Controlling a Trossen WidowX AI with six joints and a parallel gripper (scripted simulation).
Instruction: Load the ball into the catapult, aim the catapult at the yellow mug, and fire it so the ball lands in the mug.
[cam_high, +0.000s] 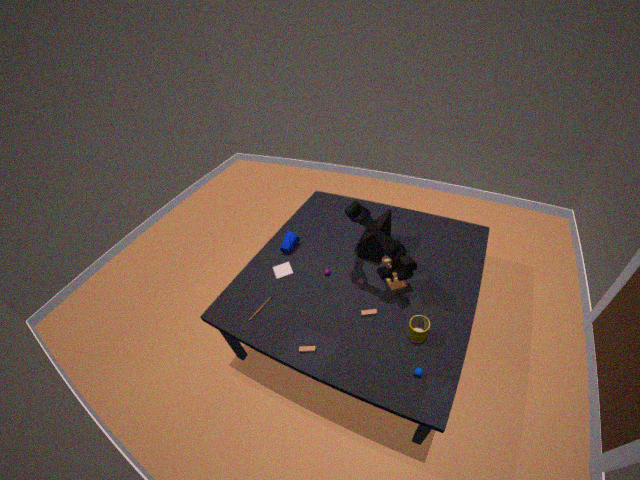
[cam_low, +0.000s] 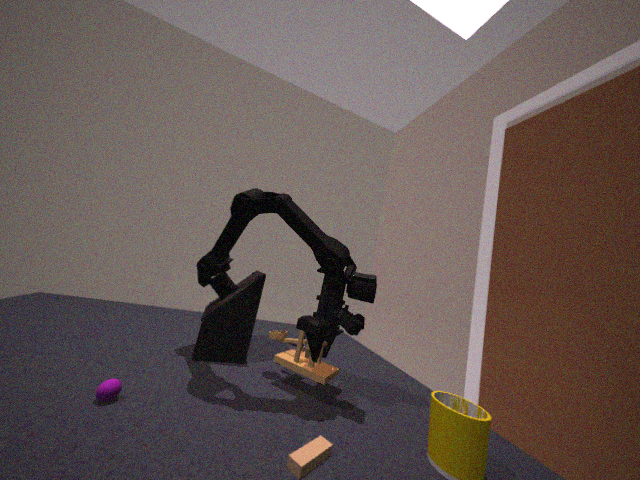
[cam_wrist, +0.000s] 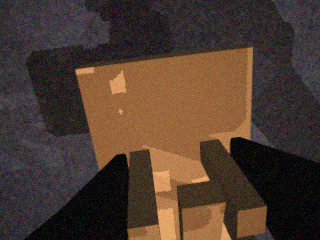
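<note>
My gripper (cam_high: 391, 274) (cam_low: 316, 356) (cam_wrist: 179, 155) is shut on the wooden catapult (cam_high: 397, 284) (cam_low: 305, 365) (cam_wrist: 170, 105), around its upright posts. The catapult hangs a little above the table, slightly tilted, with its shadow below. Its cup end faces back toward the arm's base and its front end faces roughly toward the yellow mug (cam_high: 418, 333) (cam_low: 457, 439), which stands upright. A purple ball (cam_high: 327, 271) (cam_low: 109, 390) lies on the table, left of the arm. A blue ball (cam_high: 418, 372) lies beyond the mug, near the front right corner.
One wooden block (cam_high: 368, 312) (cam_low: 310, 457) lies left of the mug, another block (cam_high: 307, 348) near the front edge. A blue cup (cam_high: 290, 242), a white square (cam_high: 282, 270) and a thin stick (cam_high: 260, 308) lie on the left of the dark table (cam_high: 356, 351).
</note>
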